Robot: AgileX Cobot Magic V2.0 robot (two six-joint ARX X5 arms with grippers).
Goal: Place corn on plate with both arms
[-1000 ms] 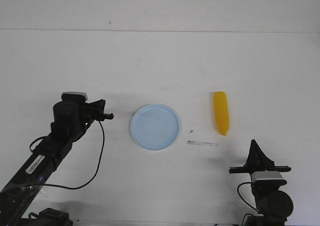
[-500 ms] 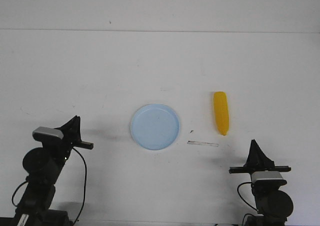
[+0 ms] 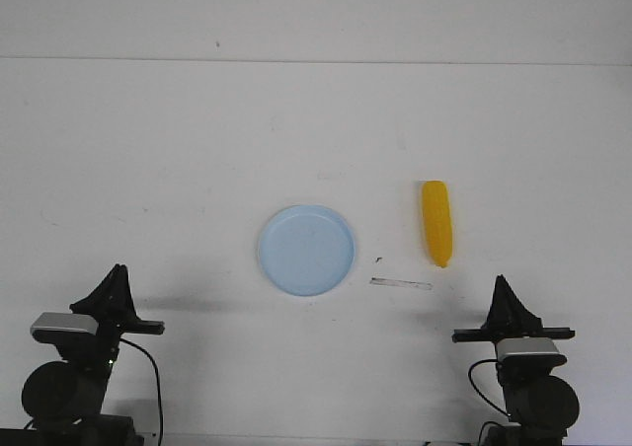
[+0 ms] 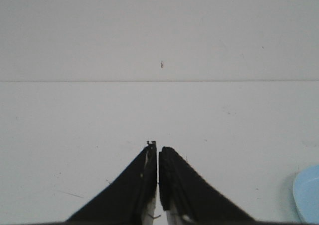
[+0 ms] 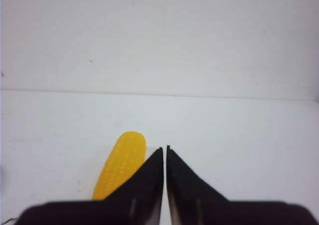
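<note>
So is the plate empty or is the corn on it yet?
Empty. The plate shows only bare blue; the corn lies on the table to its right, apart.

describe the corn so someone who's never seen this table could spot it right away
Start from the white table and find the round pale-blue plate near its middle. To the plate's right, apart from it, lies the corn, ahead of the right pincer. It is the only bright yellow thing there, a long cob tapering toward the robot, with a thin pale strip just in front of its tip.
</note>
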